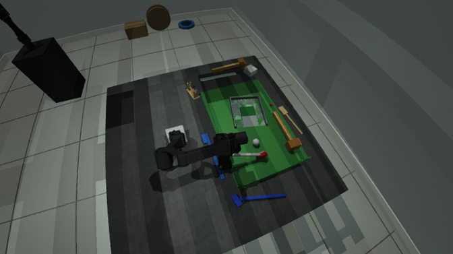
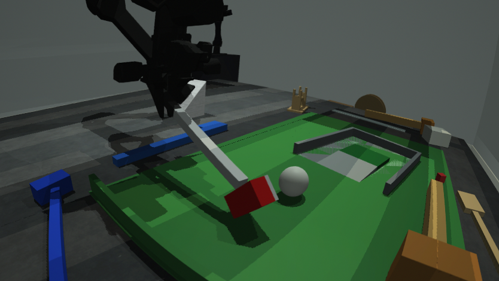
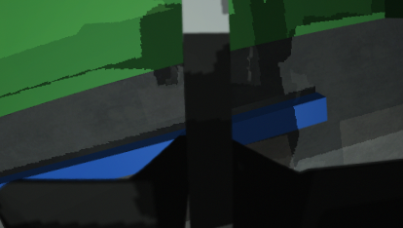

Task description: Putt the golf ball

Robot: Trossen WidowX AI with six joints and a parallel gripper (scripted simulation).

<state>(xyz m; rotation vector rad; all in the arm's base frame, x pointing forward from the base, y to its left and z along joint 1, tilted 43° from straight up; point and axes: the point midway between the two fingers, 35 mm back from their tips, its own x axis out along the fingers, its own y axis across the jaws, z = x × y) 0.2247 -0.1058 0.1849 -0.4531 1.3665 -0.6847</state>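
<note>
Your gripper (image 2: 166,112) is pinching the grey shaft of the red putter (image 2: 213,153) near its upper end, and the club slants down from there toward the green mat (image 2: 331,223). Its red head (image 2: 250,196) hangs just above the mat, tilted, with its pale face turned to the golf ball (image 2: 293,181). You can see a thin gap between face and ball in the exterior view; they sit just beside each other, not touching. The ball rests on the flat green, between the club head and the ramp (image 2: 349,164), which rises inside the grey U-shaped wall (image 2: 401,171). From the wrist view, the shaft runs straight up the middle of the picture, with a blue bar (image 3: 273,122) lying on the dark bench (image 3: 355,63) behind it. A second blue putter (image 2: 54,216) lies off the mat's near corner, and a wooden mallet (image 2: 434,244) lies along the mat's right edge.
</note>
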